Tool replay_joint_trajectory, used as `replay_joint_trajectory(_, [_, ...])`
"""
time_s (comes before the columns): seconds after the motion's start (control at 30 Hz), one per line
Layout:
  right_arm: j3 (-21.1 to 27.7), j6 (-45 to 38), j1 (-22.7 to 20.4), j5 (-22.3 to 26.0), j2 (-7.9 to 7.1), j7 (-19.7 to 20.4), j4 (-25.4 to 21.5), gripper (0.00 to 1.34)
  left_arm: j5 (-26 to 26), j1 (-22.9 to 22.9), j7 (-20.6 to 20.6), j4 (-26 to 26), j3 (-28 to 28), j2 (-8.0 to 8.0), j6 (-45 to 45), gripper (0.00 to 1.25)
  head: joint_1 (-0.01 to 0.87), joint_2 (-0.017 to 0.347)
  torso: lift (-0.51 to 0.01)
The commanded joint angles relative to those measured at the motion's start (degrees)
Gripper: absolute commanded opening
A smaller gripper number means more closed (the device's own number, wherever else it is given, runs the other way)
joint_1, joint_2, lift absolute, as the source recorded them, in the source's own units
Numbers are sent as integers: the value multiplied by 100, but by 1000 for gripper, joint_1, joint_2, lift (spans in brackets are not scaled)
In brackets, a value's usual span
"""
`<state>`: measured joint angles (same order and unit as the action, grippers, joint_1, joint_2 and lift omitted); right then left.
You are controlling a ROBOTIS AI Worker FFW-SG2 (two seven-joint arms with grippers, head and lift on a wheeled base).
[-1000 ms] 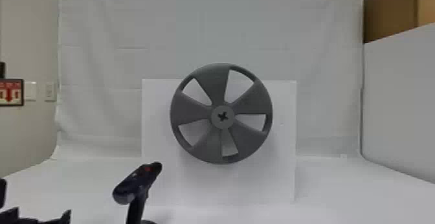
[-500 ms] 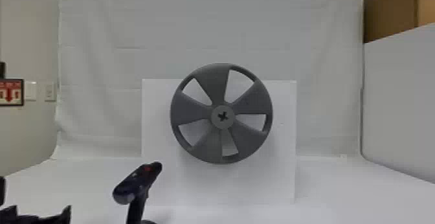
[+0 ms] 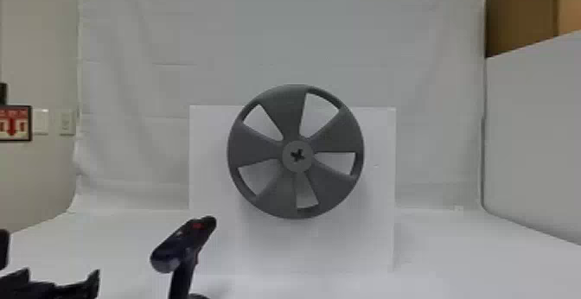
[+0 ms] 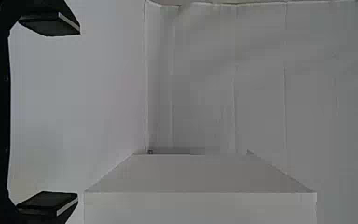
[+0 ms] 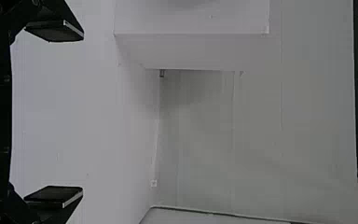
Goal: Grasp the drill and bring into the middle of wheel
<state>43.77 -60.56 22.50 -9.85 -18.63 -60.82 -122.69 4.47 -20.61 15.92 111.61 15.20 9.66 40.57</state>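
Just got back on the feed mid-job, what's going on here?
Nothing is being handled right now. The drill stands handle down on the white surface, in front of the wheel and to the robot's left of it. The left tool is open and empty, and so is the right tool. The wheel is upright against the white box, its middle facing the robot. The drill has yet to be grasped and brought to that middle.

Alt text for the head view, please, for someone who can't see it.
A gray five-spoked wheel faces the camera in front of a white block. To its lower left, a dark drill stands handle down, ungripped, with black parts of the robot's left arm farther left, at the bottom edge.
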Motion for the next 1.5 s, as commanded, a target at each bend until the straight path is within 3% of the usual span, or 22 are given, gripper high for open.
replay_joint_trajectory(0.0, [0, 0, 0, 18, 0, 0, 0, 1203, -7, -13, 25, 10, 0, 18, 65, 1209, 0, 0, -406])
replay_joint_trajectory(1.47, [-70, -9, 44, 53, -62, 0, -18, 1203, 45, 13, 25, 54, 0, 27, 74, 1209, 0, 0, -406])
